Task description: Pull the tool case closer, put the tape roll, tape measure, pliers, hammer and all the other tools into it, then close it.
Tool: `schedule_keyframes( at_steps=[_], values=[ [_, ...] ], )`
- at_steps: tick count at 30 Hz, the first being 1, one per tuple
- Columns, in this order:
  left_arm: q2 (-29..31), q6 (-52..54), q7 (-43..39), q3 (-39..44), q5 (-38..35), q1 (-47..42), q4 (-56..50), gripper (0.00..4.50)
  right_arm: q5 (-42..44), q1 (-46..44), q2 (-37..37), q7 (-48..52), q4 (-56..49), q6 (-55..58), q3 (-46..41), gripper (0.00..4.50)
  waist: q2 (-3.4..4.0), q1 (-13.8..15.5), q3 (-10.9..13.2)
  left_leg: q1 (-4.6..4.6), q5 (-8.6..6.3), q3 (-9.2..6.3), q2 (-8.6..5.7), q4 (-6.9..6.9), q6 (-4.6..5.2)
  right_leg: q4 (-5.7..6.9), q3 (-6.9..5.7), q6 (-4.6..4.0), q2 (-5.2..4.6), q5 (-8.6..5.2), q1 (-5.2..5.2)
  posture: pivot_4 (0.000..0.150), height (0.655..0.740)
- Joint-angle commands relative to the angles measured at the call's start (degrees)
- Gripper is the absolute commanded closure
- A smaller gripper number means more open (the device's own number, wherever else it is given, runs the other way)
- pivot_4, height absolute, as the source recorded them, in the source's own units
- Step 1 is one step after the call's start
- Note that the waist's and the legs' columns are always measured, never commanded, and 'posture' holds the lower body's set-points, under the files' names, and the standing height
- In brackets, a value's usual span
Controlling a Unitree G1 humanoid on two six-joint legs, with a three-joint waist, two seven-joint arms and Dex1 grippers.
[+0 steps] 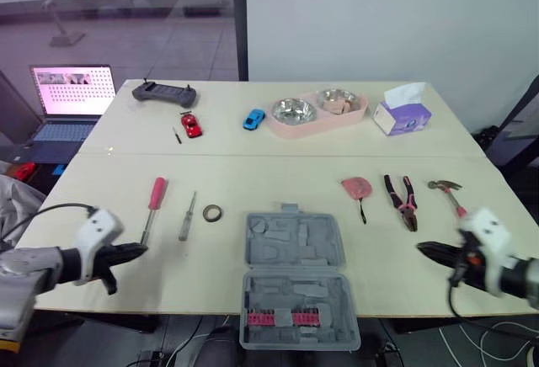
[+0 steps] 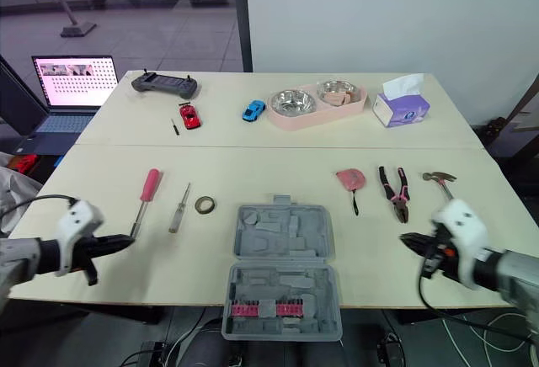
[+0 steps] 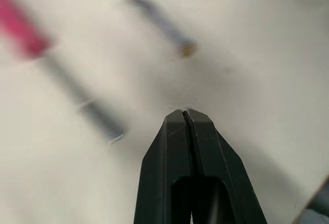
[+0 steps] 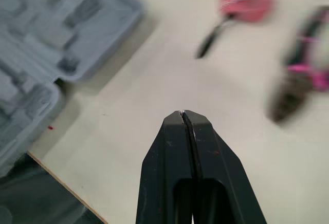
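An open grey tool case [image 1: 295,279] lies at the table's front middle, its near half hanging over the edge. Left of it lie a dark tape roll [image 1: 212,212], a slim grey screwdriver [image 1: 186,216] and a red-handled screwdriver [image 1: 153,204]. To the case's right are a pink tape measure [image 1: 357,188], pink-and-black pliers [image 1: 402,200] and a hammer [image 1: 446,192]. My left gripper [image 1: 140,250] is shut and empty, just short of the red screwdriver's tip. My right gripper [image 1: 424,249] is shut and empty, near the front edge below the pliers.
At the back of the table are a black controller [image 1: 164,93], red [image 1: 191,124] and blue [image 1: 253,119] toy cars, a pink tray with two steel bowls [image 1: 317,113] and a tissue box [image 1: 402,114]. A laptop [image 1: 67,104] stands off the table's left side.
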Motion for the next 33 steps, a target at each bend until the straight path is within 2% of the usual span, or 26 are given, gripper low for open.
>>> schedule_keyframes(
  at_steps=[1, 3, 8, 10, 18, 24, 27, 30, 33],
  values=[
    [1.9, -2.4, 1.8, 7.5, -0.4, 0.9, 7.4, 4.24, 1.5, 3.3, 0.5, 2.8, 5.5, -4.9, -8.5, 3.59, -0.01, 0.0, 0.0, 0.0, 0.0, 0.01, 0.0, -0.04, 0.0, -0.05, 0.0, 0.0, 0.0, 0.0, 0.0, 0.15, 0.74],
    [2.8, -5.5, 3.4, 10.3, 0.3, -0.1, 15.3, 3.64, 3.1, 4.3, 0.5, 4.4, 10.0, -7.0, -12.4, 2.65, 0.01, -0.1, 0.0, 0.0, -0.01, 0.03, 0.01, -0.08, 0.0, -0.12, 0.0, -0.03, 0.01, 0.02, -0.04, 0.15, 0.74],
    [3.6, -11.6, 3.8, 11.0, 1.5, -1.0, 26.2, 0.97, 2.6, 5.5, 0.0, 5.0, 14.6, -10.6, -13.6, 0.02, 0.05, -0.1, 0.0, 0.03, -0.03, 0.08, 0.07, -0.09, -0.05, -0.15, 0.0, -0.13, -0.13, 0.08, -0.15, 0.15, 0.74],
    [3.4, -12.8, 3.6, 10.8, 1.4, -1.4, 27.7, 0.05, 2.5, 5.8, 0.1, 4.9, 15.4, -11.5, -13.1, 0.0, 0.04, -0.1, 0.0, 0.02, -0.12, 0.12, 0.06, -0.11, -0.2, -0.15, -0.03, -0.14, -0.31, 0.09, -0.19, 0.15, 0.74],
    [2.3, -13.6, 3.3, 9.0, 1.4, -1.6, 27.0, 0.05, 3.0, 6.4, 1.0, 2.9, 14.4, -12.3, -11.6, 0.0, 0.08, 0.0, 0.0, 0.02, -0.13, 0.23, -0.04, -0.23, -0.22, -0.18, -0.27, -0.17, -0.82, 0.13, -0.22, 0.15, 0.74],
    [0.6, -9.9, 1.8, 6.2, -0.2, -1.5, 17.6, 0.05, 6.2, 6.2, 1.8, 0.5, 6.0, -8.5, -10.7, 0.0, 0.17, 0.0, 0.0, 0.03, -0.13, 0.25, -0.03, -0.27, -0.22, -0.17, -0.29, -0.19, -0.85, 0.14, -0.24, 0.15, 0.74],
    [-1.8, -7.2, 3.2, 4.2, -1.1, -3.5, 10.2, 0.05, 8.6, 4.6, 1.5, -1.5, -2.0, -5.6, -7.5, 0.0, 0.18, 0.0, 0.0, 0.03, -0.12, 0.25, -0.03, -0.28, -0.22, -0.19, -0.29, -0.19, -0.85, 0.14, -0.22, 0.15, 0.74],
    [-4.2, -4.6, 4.4, 0.4, -1.4, -8.8, 4.3, 0.05, 14.8, -2.4, 0.5, -5.3, -11.7, -0.3, -0.6, 0.0, 0.16, -0.1, 0.0, 0.03, -0.07, 0.24, -0.03, -0.27, -0.14, -0.16, -0.28, -0.21, -0.84, 0.18, -0.17, 0.15, 0.74],
    [-6.0, -9.6, 2.4, -5.8, 1.8, -14.1, 4.3, 0.05, 17.4, -8.8, -1.2, -6.6, -15.3, 3.7, 6.9, 0.0, 0.15, 0.0, 0.0, 0.02, 0.01, 0.29, -0.04, -0.21, -0.05, -0.14, -0.3, -0.2, -0.8, 0.28, 0.0, 0.15, 0.74]
  ],
)
